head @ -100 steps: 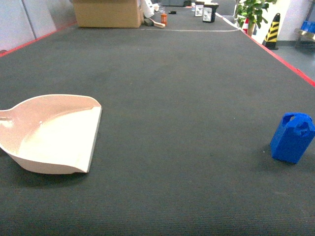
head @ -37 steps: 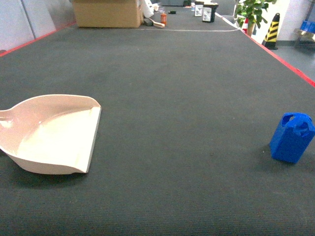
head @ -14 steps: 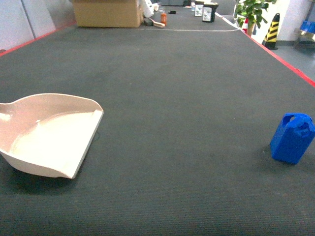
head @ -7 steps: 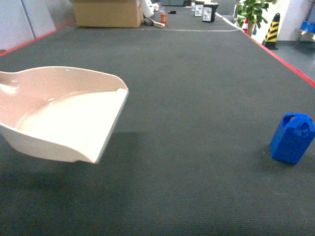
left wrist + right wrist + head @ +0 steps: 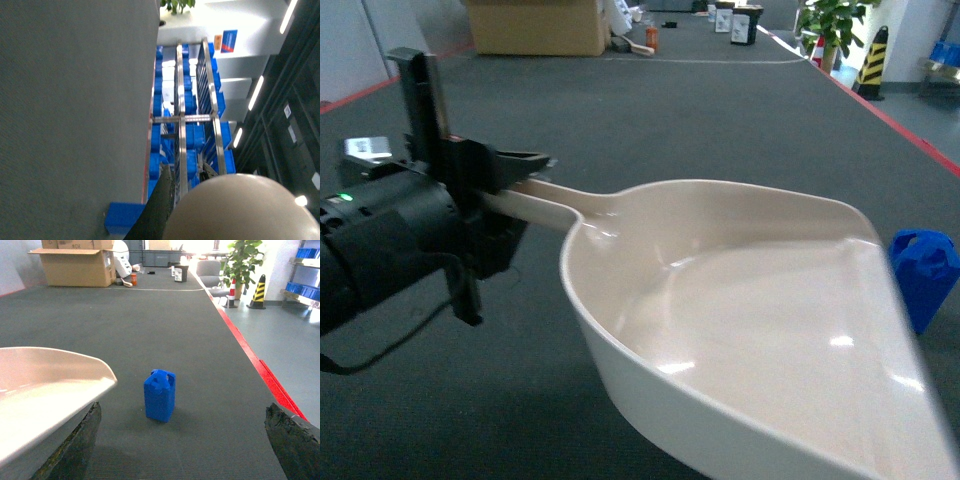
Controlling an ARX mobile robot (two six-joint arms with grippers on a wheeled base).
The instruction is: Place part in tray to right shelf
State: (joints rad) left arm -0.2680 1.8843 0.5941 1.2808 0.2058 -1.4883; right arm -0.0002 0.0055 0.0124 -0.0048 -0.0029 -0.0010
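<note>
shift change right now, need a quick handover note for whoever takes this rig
Left gripper: shut on the tray handle, holding the tray raised above the floor, its scoop reaching toward the part.
Right gripper: only its finger tips show at the bottom edges of the right wrist view, spread wide, nothing between them.
Part: upright on the dark floor, beside the tray's lip, not in the tray.
Shelf: visible with blue crates, in both wrist views.
Done: tray picked up.
Left: get the part into the tray, then carry it to the shelf.
</note>
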